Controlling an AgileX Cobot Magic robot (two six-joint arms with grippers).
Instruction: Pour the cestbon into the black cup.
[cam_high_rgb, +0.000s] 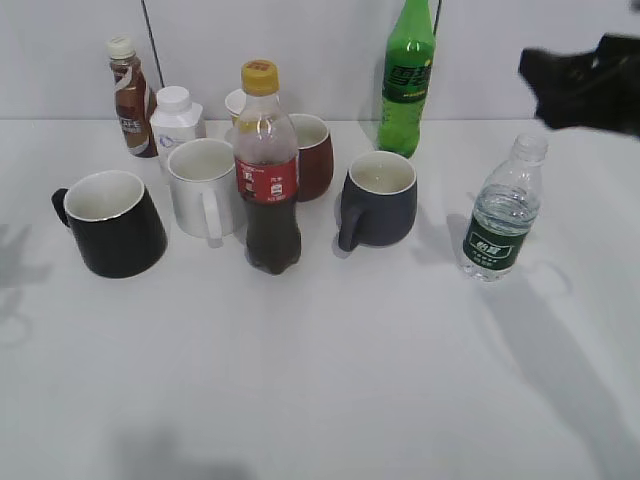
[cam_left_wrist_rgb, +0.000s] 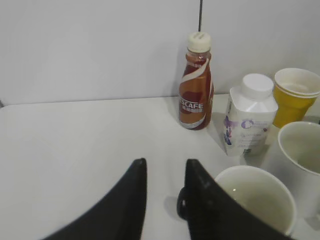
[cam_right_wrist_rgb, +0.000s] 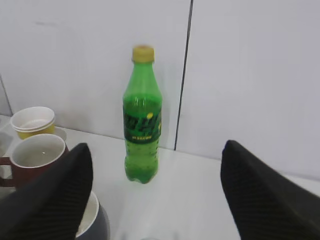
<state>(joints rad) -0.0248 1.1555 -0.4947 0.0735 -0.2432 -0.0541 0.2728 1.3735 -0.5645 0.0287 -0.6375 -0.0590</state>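
Cestbon (cam_high_rgb: 503, 222): capped, light, thin plastic, easily squeezed; to be gripped mid-body. R end effector (cam_right_wrist_rgb: 155, 200) wide open, empty; L end effector (cam_left_wrist_rgb: 165, 200) narrowly open, empty.

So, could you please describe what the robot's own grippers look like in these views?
The left gripper has smooth, matte black fingers that taper towards rounded tips. The right gripper has broader black fingers whose inner faces carry a fine ribbed texture. In the exterior view, the right arm shows only as a blurred black bulk. No cables or markings are visible.
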